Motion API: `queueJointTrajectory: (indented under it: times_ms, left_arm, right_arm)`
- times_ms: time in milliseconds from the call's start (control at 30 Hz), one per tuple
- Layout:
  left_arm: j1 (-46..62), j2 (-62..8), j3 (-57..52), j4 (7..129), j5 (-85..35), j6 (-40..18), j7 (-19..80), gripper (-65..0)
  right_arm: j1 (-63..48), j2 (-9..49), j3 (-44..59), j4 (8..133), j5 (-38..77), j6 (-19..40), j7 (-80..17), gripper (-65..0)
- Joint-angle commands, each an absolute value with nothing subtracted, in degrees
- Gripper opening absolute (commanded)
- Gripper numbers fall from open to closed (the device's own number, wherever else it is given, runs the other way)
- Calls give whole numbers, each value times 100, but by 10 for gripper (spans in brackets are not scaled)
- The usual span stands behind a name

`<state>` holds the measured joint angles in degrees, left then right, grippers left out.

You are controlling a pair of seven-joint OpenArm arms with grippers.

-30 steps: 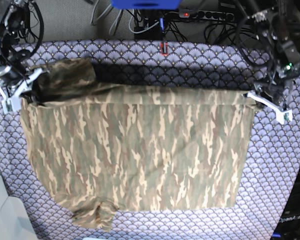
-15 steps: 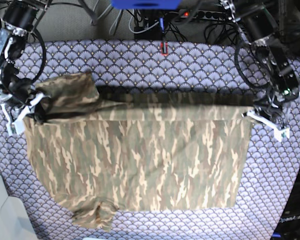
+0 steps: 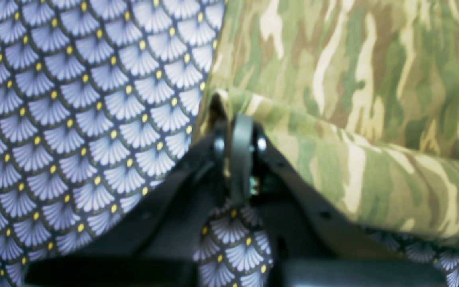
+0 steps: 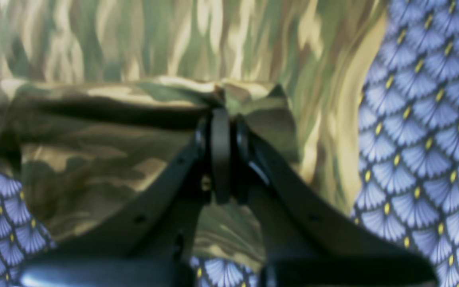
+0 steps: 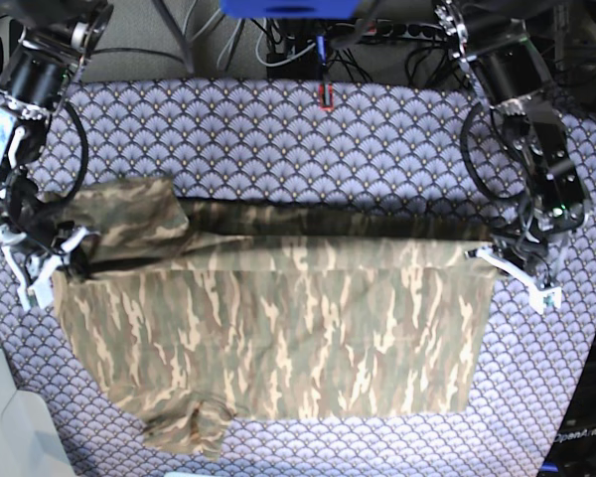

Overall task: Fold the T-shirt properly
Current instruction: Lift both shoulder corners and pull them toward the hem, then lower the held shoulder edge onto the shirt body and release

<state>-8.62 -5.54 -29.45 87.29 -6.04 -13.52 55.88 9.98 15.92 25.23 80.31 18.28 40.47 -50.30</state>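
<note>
The T-shirt [image 5: 278,328] lies spread across the purple fan-patterned tablecloth [image 5: 308,149], its camouflage body covering most of the middle of the table, with its far edge lifted into a long taut fold that runs from one arm to the other. On the right side of the scene, the left gripper [image 5: 499,260] pinches the far right corner of the cloth; from the wrist view its jaws are pressed together on the rolled edge of the fabric [image 3: 333,167], with the tablecloth [image 3: 74,119] bare just beside it. On the left side, the right gripper [image 5: 55,260] is clamped on the far left corner, where a sleeve [image 5: 129,214] bunches up loosely beyond the fold. Its wrist view shows the black fingers [image 4: 221,151] closed tight on a gathered fold of the shirt [image 4: 114,119]. Another sleeve [image 5: 189,425] lies crumpled at the near left edge.
</note>
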Motion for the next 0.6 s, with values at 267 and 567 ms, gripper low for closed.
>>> queueJointTrajectory:
  times_ms: [267,567]
  left_arm:
    - [-1042,-716,-2967,8356,-602,-1323,5059,-650]
    - [-1086,-760,-2958,7969,-602,-1323,4892,-650]
  right_arm:
    - [1437,1736,2114,7415,1824,4000,-4629,-650]
    - [1631,1727,1912,7336,1824,4000,-4541,-650]
